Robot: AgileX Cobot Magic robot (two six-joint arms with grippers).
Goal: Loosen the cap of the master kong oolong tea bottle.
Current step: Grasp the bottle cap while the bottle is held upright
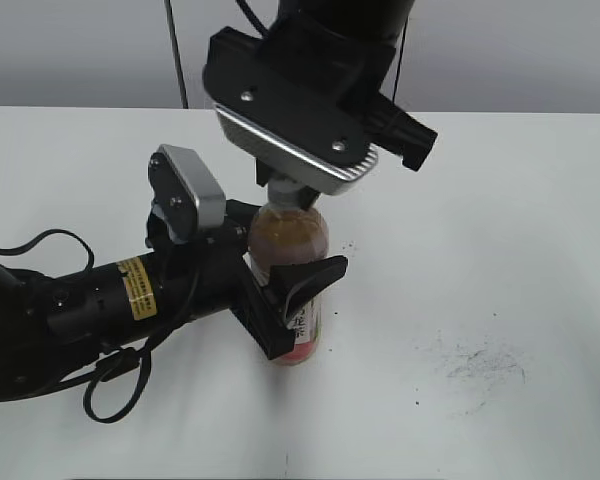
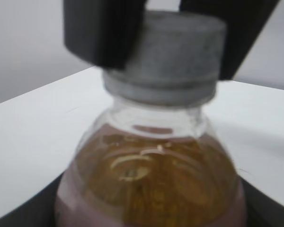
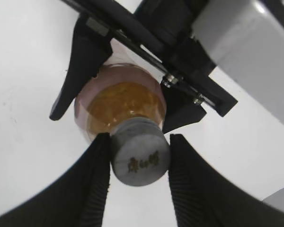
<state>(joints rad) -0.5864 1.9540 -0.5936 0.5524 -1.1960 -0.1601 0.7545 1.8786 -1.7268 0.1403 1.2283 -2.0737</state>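
The master kong oolong tea bottle (image 1: 292,262) stands upright on the white worktop (image 1: 500,220), and everything else is placed around it. The left tool (image 1: 292,300) comes in from the bottle's left side, low over the worktop, and is clamped around the bottle's body, one dark finger (image 1: 315,277) across the label and the other on its far side. The right tool (image 3: 138,161) comes down from above the bottle, its silver-and-black wrist housing covering the neck in the exterior view. In the right wrist view its two ribbed fingers (image 3: 97,189) press against opposite sides of the cap (image 3: 139,158), which sits on the bottle's neck with its logo mark facing up. The left wrist view shows the cap (image 2: 173,52) directly above the amber tea, gripped between dark pads (image 2: 102,30). A patch of dark smudges (image 1: 480,362) marks the worktop to the bottle's right.
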